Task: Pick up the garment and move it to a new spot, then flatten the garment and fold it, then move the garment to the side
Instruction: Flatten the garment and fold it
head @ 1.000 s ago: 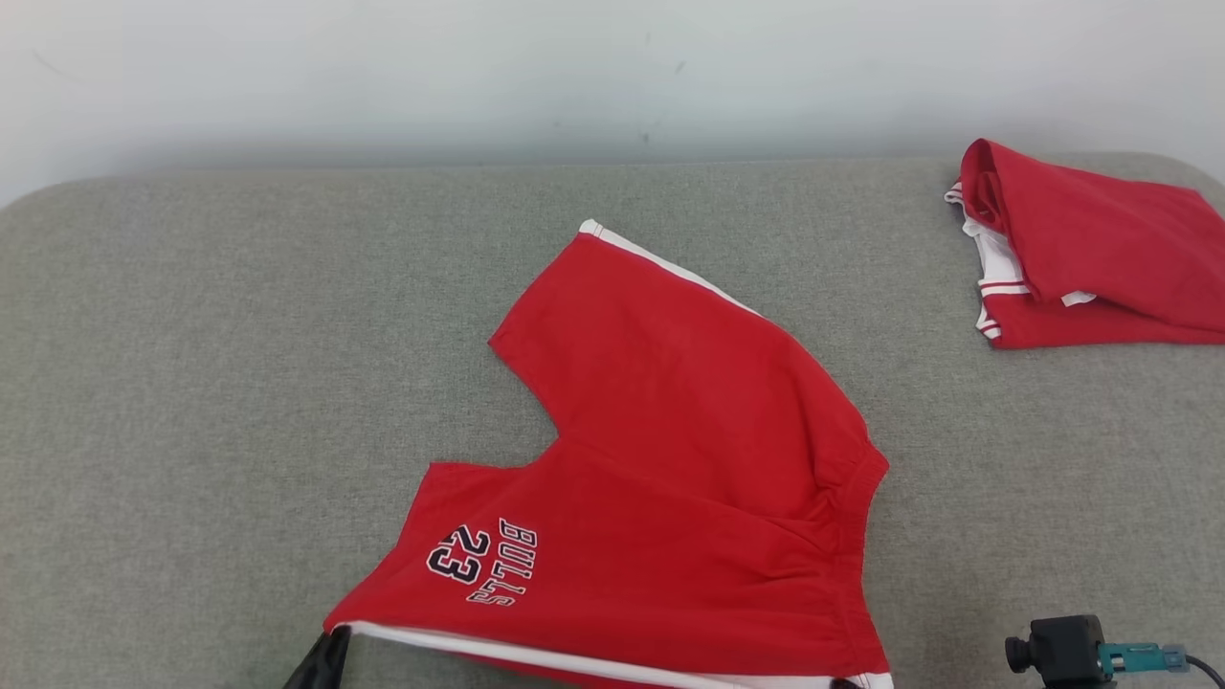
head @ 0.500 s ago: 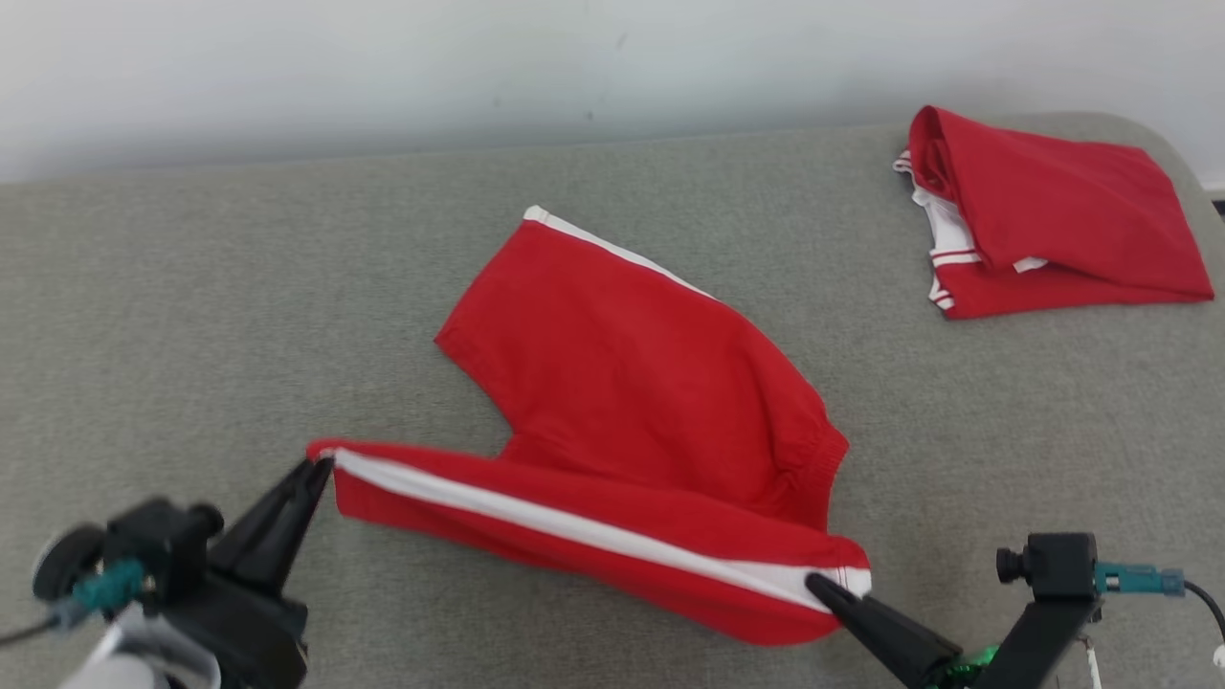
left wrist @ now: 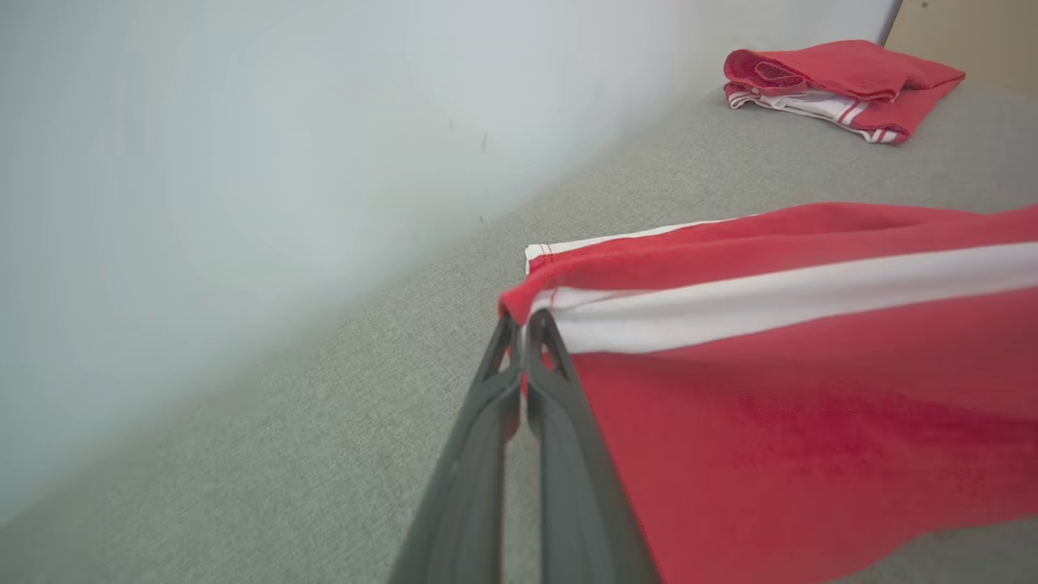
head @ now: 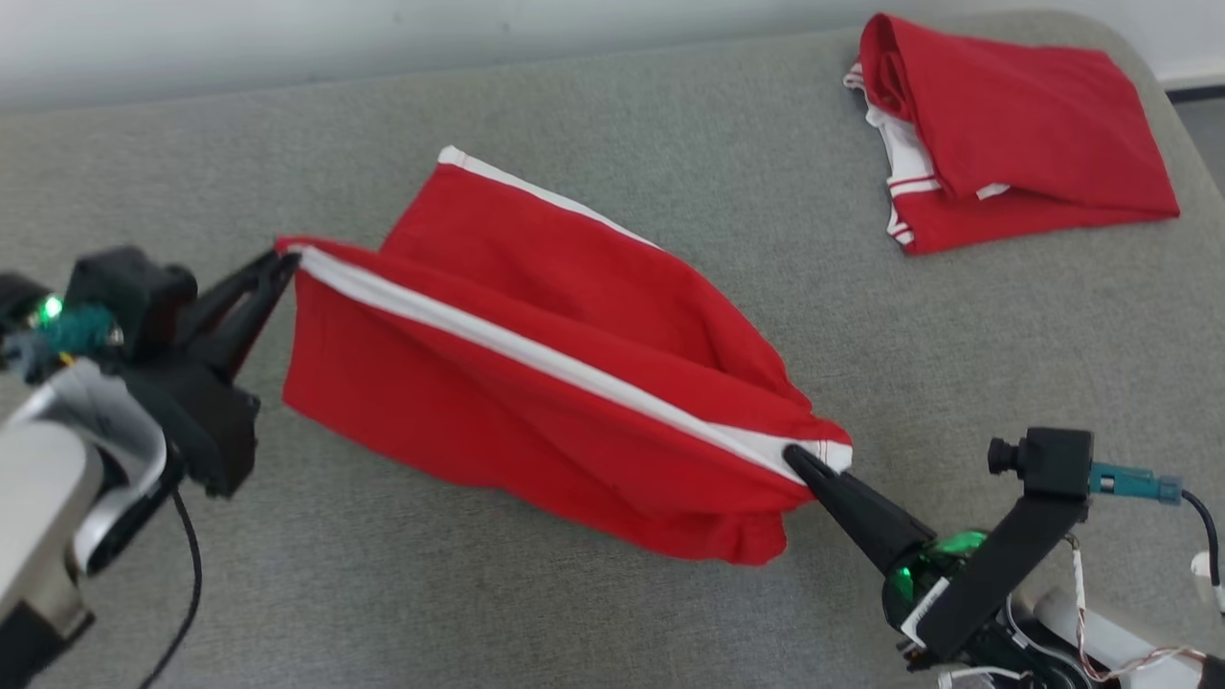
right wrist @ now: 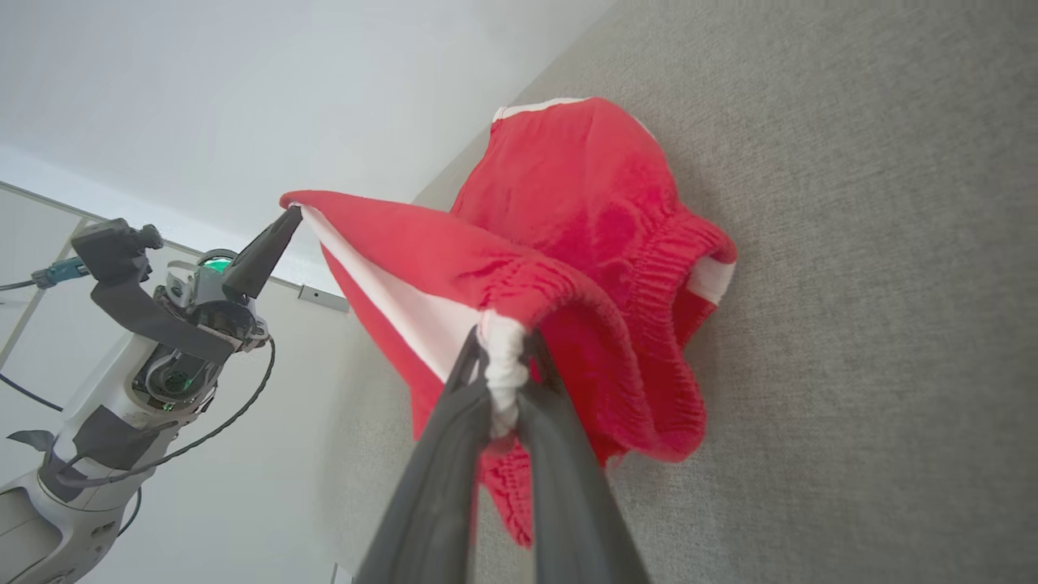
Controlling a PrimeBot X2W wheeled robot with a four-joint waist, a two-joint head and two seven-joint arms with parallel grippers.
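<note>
Shorts (head: 459, 421) hang stretched over middle of table (head: 478, 593), white stripe (head: 574, 366) pulled straight, far leg lying on table. Left hand (head: 279, 260) pinched tight on hem corner; right hand (head: 802, 461) nipped narrow on waistband end. Fold step, I reckon: bring lifted leg over far leg. Move both together, stripe taut, match hems, lower flat before release. Folded clothes (head: 1024, 134) well apart, far right corner.

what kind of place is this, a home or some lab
Probably a robot garment-folding test room, not a home: bare pale wall, grey fabric-covered work surface, a folded red garment set aside, and red white-striped shorts half lifted.
</note>
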